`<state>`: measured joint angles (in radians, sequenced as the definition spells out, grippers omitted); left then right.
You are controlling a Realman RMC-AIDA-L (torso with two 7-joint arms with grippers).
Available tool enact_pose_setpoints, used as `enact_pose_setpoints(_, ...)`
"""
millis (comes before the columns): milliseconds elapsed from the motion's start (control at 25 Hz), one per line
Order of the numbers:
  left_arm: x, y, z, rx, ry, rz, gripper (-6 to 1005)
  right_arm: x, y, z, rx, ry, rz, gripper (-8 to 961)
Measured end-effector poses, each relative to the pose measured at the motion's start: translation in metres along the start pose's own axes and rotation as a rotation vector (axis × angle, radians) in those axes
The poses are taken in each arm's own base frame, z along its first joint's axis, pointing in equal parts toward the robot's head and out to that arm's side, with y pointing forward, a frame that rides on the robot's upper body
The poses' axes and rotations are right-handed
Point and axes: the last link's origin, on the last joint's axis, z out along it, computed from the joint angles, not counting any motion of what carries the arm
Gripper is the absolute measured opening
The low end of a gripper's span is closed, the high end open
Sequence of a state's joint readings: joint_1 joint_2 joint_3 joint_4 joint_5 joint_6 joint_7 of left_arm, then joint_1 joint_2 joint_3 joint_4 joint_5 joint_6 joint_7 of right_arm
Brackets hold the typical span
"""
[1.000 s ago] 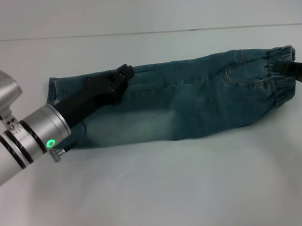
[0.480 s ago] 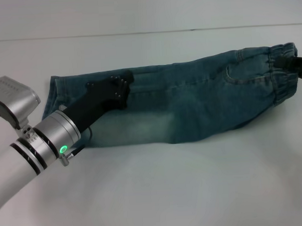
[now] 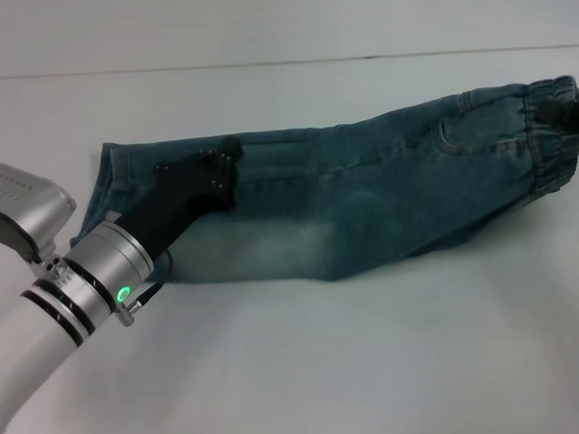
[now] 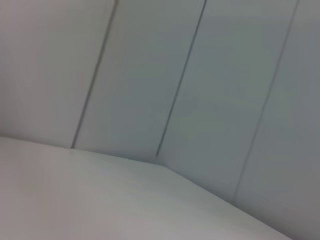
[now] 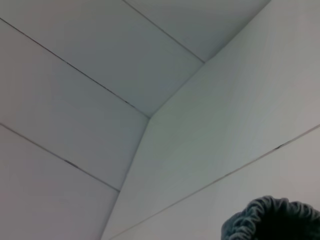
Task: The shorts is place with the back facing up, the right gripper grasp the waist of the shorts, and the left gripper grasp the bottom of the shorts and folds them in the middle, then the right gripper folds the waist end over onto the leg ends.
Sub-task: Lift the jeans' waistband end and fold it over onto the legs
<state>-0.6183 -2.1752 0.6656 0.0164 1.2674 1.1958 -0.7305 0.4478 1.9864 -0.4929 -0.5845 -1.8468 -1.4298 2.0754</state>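
The shorts (image 3: pixel 365 194), faded blue-green denim, lie folded lengthwise across the white table in the head view. The leg ends (image 3: pixel 105 182) are at the left and the ruffled waist (image 3: pixel 546 143) is at the right. My left gripper (image 3: pixel 225 164), black with a silver wrist, rests over the leg part, a little in from the hems. At the right edge of the view, my right gripper (image 3: pixel 559 109) is shut on the waist and holds it slightly raised. A bit of the gathered waist (image 5: pixel 272 220) also shows in the right wrist view.
The white table (image 3: pixel 373 367) stretches in front of the shorts. A white panelled wall (image 3: pixel 281 25) rises behind it. The left wrist view shows only wall panels and table surface.
The right gripper has drawn the waist up and to the right. The left arm has moved down slightly, its gripper sliding a little along the leg part.
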Motion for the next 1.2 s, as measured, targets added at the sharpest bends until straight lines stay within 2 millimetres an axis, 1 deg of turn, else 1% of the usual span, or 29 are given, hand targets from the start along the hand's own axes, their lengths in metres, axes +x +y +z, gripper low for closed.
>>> enact_pose_setpoints(200,-0.004,0.002,-0.002,0.042,0.026,0.008,9,0.0,0.001,0.0,-0.009,0.003,0.001,119)
enact_pose_setpoints(240,-0.006,0.006,0.0,0.052,0.032,0.027,9,0.0,0.002,-0.001,-0.018,0.001,0.002,119)
enact_pose_setpoints(280,-0.006,0.006,0.0,0.052,0.032,0.027,8,0.0,0.002,-0.001,-0.018,0.001,0.002,119)
enact_pose_setpoints(320,-0.009,0.011,0.002,0.067,0.039,0.055,8,0.0,0.004,-0.003,-0.035,-0.002,0.006,119)
enact_pose_setpoints(360,-0.009,0.011,0.002,0.067,0.039,0.055,8,0.0,0.004,-0.003,-0.035,-0.002,0.006,119)
enact_pose_setpoints(520,-0.015,0.027,0.009,0.098,0.042,0.124,8,0.002,0.008,-0.01,-0.074,-0.011,0.021,119)
enact_pose_setpoints(760,-0.018,0.033,0.012,0.114,0.039,0.16,4,0.003,0.007,-0.02,-0.087,-0.022,0.047,119)
enact_pose_setpoints(1200,-0.023,0.041,0.013,0.109,0.025,0.145,2,0.01,0.004,-0.035,-0.088,-0.025,0.061,119)
